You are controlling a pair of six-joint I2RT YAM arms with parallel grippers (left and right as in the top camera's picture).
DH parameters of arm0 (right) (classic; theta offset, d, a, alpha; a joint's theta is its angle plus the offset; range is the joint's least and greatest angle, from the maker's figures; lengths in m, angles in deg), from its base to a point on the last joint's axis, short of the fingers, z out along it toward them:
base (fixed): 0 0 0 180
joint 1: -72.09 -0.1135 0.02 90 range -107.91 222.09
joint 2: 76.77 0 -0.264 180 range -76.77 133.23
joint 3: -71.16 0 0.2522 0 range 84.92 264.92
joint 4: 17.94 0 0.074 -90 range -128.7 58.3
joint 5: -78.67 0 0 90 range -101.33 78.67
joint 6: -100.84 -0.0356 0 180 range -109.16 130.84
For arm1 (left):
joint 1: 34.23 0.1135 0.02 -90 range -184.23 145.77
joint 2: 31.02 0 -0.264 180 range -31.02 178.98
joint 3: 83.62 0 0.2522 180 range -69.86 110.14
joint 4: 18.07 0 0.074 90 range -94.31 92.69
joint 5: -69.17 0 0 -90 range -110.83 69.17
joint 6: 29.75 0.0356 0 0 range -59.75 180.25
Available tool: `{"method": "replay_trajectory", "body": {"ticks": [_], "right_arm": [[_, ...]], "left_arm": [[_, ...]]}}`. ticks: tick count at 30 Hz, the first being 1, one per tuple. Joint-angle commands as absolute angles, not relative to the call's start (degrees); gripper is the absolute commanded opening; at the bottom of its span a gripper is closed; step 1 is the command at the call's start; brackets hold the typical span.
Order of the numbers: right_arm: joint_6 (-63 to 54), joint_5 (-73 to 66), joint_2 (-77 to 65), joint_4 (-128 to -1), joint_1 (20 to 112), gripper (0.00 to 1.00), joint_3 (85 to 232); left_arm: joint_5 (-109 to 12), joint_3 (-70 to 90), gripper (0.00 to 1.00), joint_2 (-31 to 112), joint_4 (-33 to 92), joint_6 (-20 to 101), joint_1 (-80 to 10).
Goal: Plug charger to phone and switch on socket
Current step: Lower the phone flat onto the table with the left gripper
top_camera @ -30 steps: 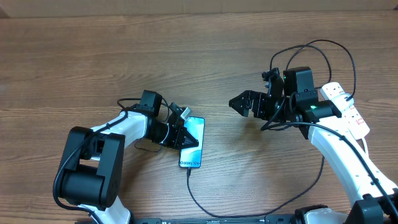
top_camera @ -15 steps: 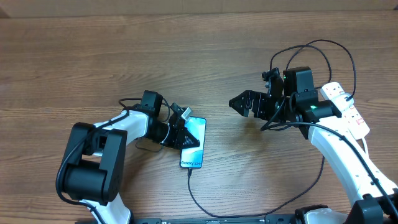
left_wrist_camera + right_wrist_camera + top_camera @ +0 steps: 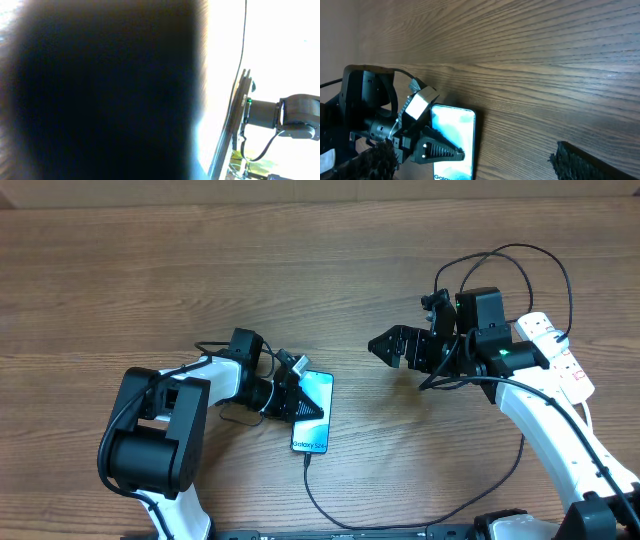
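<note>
The phone [image 3: 312,416] lies flat on the wooden table with its screen lit, also seen in the right wrist view [image 3: 462,130]. My left gripper [image 3: 297,404] is shut, its fingers [image 3: 440,150] lying over the screen's left side. The charger's black cable [image 3: 318,502] meets the phone's near end at its connector [image 3: 305,459] and curves right under my right arm. My right gripper [image 3: 384,346] hovers open to the right of the phone, nothing between its fingers [image 3: 582,161]. The white socket [image 3: 566,366] lies at the far right. The left wrist view is mostly dark blur and glare.
Thin black cables [image 3: 530,255] loop above and behind my right arm. The thick white cord [image 3: 548,332] starts at the socket's near end. My right arm [image 3: 295,112] shows in the left wrist view.
The left arm has swung slightly, and its shut gripper and the phone have shifted a little right and nearer. The right arm has not moved.
</note>
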State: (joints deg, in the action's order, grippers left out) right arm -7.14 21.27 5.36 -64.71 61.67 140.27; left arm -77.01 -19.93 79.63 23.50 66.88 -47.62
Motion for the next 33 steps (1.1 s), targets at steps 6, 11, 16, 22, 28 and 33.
{"method": "replay_trajectory", "body": {"ticks": [6, 11, 16, 22, 28, 33], "right_arm": [[-6.7, 20.6, 4.7, -64.4, 62.0, 1.00, 141.5], [-6.7, 20.7, 4.7, -64.4, 62.0, 1.00, 141.5], [-6.7, 20.6, 4.7, -64.4, 62.0, 1.00, 141.5], [-6.7, 20.7, 4.7, -64.4, 62.0, 1.00, 141.5], [-6.7, 20.6, 4.7, -64.4, 62.0, 1.00, 141.5], [-6.7, 20.7, 4.7, -64.4, 62.0, 1.00, 141.5]], "left_arm": [[-73.2, -19.8, 0.08, 81.2, 21.9, 71.1, -47.7], [-73.8, -19.8, 0.09, 81.2, 20.7, 71.9, -47.7], [-68.5, -19.8, 0.06, 81.2, 18.3, 68.2, -46.4], [-65.5, -19.8, 0.15, 81.2, 12.9, 62.8, -43.2], [-65.7, -19.8, 0.23, 81.2, 14.0, 63.9, -41.9], [-65.6, -19.8, 0.42, 81.2, 14.2, 63.4, -41.9]]}}
